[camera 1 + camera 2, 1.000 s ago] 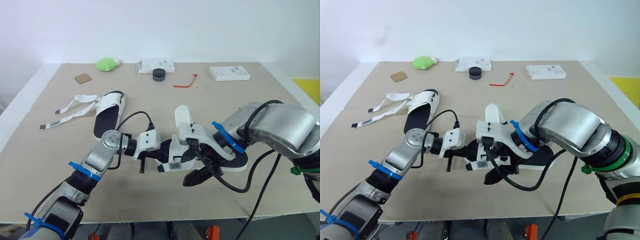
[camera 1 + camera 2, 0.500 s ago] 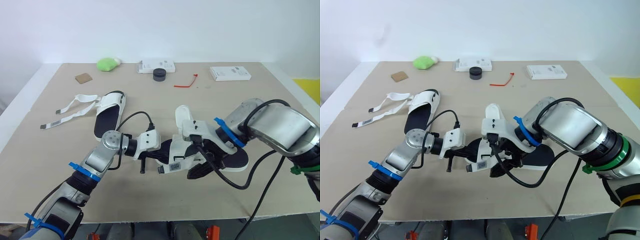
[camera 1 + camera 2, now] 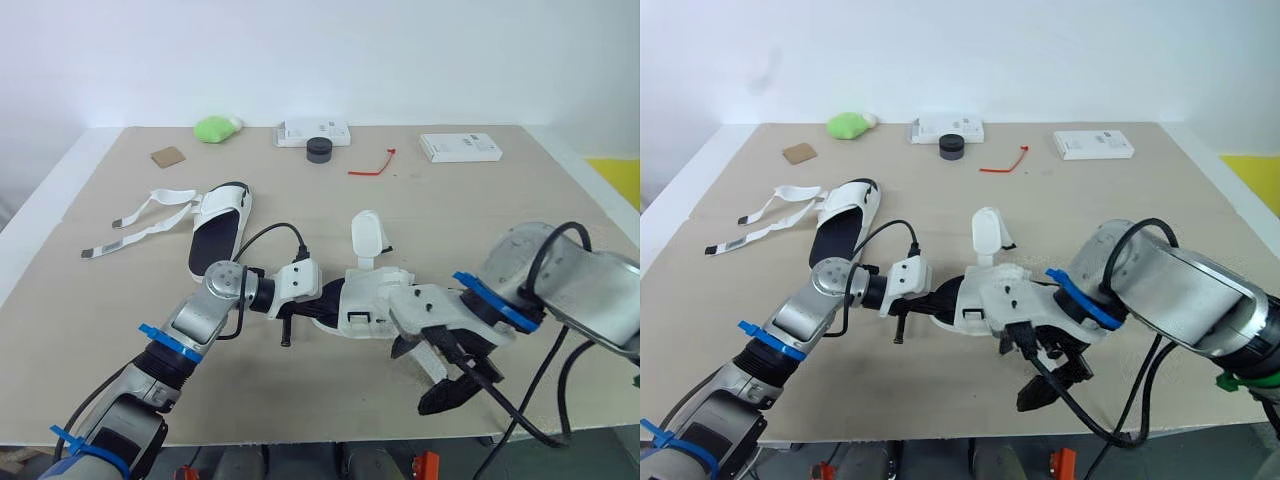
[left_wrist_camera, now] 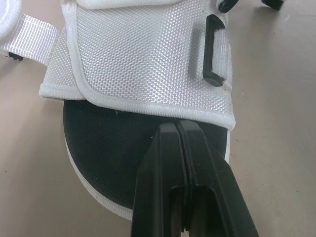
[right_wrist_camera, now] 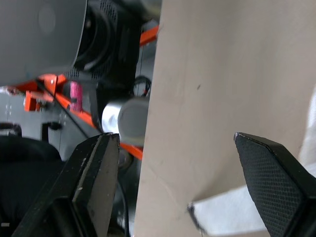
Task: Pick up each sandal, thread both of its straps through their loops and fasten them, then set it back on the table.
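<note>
Here, left pincer (image 4: 177,126) closed, touching sandal (image 4: 148,54); right pincer (image 5: 175,137) gaping, empty

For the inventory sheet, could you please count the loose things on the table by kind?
sandals: 2
white boxes: 2
black puck: 1
green lump: 1
brown card: 1
red tie: 1
Total: 8
</note>
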`<control>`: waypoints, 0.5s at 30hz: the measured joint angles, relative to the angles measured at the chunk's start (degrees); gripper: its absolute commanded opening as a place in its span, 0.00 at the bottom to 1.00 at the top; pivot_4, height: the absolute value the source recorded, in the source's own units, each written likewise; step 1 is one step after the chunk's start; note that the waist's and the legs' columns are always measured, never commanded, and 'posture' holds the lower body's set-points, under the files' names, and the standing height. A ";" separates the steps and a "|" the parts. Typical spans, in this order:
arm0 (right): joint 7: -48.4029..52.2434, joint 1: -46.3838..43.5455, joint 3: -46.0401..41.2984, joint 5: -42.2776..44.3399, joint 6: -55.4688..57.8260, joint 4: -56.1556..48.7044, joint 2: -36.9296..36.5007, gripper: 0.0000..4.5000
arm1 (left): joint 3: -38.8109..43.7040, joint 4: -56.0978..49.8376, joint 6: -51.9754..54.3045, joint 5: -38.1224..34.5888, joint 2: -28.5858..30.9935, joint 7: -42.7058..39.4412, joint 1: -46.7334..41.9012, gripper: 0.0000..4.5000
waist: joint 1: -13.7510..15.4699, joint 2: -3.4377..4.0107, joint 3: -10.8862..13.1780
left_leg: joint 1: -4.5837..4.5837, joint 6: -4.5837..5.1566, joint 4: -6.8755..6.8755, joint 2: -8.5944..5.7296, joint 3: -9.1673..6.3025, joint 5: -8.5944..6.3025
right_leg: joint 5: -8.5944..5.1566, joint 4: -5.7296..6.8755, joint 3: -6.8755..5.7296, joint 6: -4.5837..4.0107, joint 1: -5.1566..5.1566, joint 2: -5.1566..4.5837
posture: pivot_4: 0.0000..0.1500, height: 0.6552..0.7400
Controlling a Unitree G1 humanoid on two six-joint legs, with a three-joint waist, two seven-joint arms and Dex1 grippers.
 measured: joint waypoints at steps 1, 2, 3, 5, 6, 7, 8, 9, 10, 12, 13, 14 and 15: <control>0.12 0.55 -0.01 -0.69 -0.71 0.03 -0.07 0.89 | 0.00 -0.01 0.00 0.00 0.00 0.00 0.01 0.00 | 0.01 0.00 0.00 | 0.00 0.00 0.01 0.00 0.00 0.00 | 0.00 0.00 0.00 0.00 0.00 0.00 | 1.00 1.00; 0.13 0.91 -0.03 -1.26 -1.18 0.08 -0.07 0.89 | 0.00 -0.02 0.00 0.00 0.00 0.00 0.00 0.00 | 0.01 0.00 0.00 | 0.00 0.00 0.00 0.00 0.00 0.00 | 0.00 0.00 0.00 0.00 0.00 0.00 | 1.00 1.00; 0.03 1.40 -0.39 -1.76 -1.56 0.28 0.02 0.89 | -0.01 -0.08 0.01 0.00 0.00 0.00 0.01 0.00 | 0.02 0.00 0.00 | 0.00 0.00 0.00 0.00 0.00 0.00 | 0.00 0.00 0.00 0.00 -0.01 0.00 | 1.00 1.00; -0.25 1.54 -3.03 -0.98 -0.28 1.81 1.07 0.89 | 0.01 -0.19 0.10 0.00 0.03 0.04 0.05 0.00 | 0.01 0.00 0.00 | 0.00 -0.01 0.01 0.00 0.01 0.00 | 0.02 0.00 0.01 -0.02 -0.01 0.00 | 1.00 1.00; -0.22 1.20 -5.05 0.52 1.14 2.68 1.83 0.89 | 0.02 -0.27 0.18 0.00 0.03 0.08 0.06 0.00 | 0.01 0.00 0.00 | -0.01 -0.01 0.00 0.00 0.01 0.00 | 0.03 0.00 0.01 -0.03 -0.01 0.00 | 1.00 1.00; -0.16 0.74 -6.86 2.01 2.38 3.34 2.39 0.89 | 0.01 -0.33 0.26 0.00 0.03 0.10 0.07 0.00 | 0.02 0.01 0.00 | -0.01 -0.01 0.00 0.00 0.01 0.00 | 0.03 0.00 0.01 -0.03 0.00 0.00 | 1.00 1.00; 0.12 -0.17 -10.34 4.94 4.38 4.06 2.66 0.89 | -0.06 -0.43 0.28 0.00 0.02 0.12 0.10 0.00 | 0.08 0.00 0.01 | -0.01 0.00 -0.01 0.00 -0.02 0.00 | 0.03 0.00 0.00 -0.04 0.01 0.00 | 1.00 1.00; 0.54 -0.24 -12.89 7.00 5.48 4.29 2.49 0.89 | -0.07 -0.54 0.28 0.00 0.01 0.14 0.19 0.00 | 0.10 -0.01 0.01 | -0.02 0.00 -0.02 0.00 -0.04 0.00 | 0.00 -0.01 -0.02 -0.04 0.03 0.01 | 1.00 1.00; 1.17 0.34 -16.10 9.99 6.84 4.32 1.87 0.89 | -0.10 -0.76 0.30 0.00 -0.04 0.15 0.28 0.00 | 0.16 -0.01 0.01 | -0.05 -0.01 -0.04 -0.01 -0.04 0.00 | -0.02 -0.02 -0.02 -0.04 0.02 0.00 | 1.00 1.00; 2.33 3.78 -22.68 15.87 8.80 4.01 -0.57 0.89 | -0.06 -1.12 0.32 -0.01 -0.04 0.25 0.74 0.00 | 0.23 -0.04 0.01 | -0.05 -0.05 -0.07 -0.01 -0.05 -0.04 | -0.10 -0.04 -0.01 -0.02 0.04 0.00 | 1.00 1.00; 2.37 7.47 -26.91 17.69 8.45 3.54 -1.90 0.89 | -0.12 -1.26 0.33 -0.03 -0.06 0.24 0.76 0.00 | 0.23 -0.06 0.00 | -0.05 -0.06 -0.09 -0.01 -0.07 -0.05 | -0.12 -0.06 -0.02 -0.02 0.07 0.00 | 1.00 1.00; 2.32 12.14 -30.60 18.17 6.74 3.00 -2.97 0.89 | -0.14 -1.50 0.38 -0.03 -0.02 0.24 0.88 0.00 | 0.24 -0.14 -0.05 | -0.04 -0.07 -0.11 -0.02 -0.08 -0.07 | -0.16 -0.07 -0.03 -0.01 0.10 0.01 | 1.00 1.00; 2.14 17.05 -32.97 17.43 4.29 2.67 -3.92 0.89 | 0.00 -1.65 0.41 -0.04 0.11 0.23 1.05 0.00 | 0.21 -0.15 -0.07 | -0.02 -0.08 -0.10 -0.01 -0.04 -0.08 | -0.18 -0.06 -0.01 0.00 0.08 0.01 | 1.00 1.00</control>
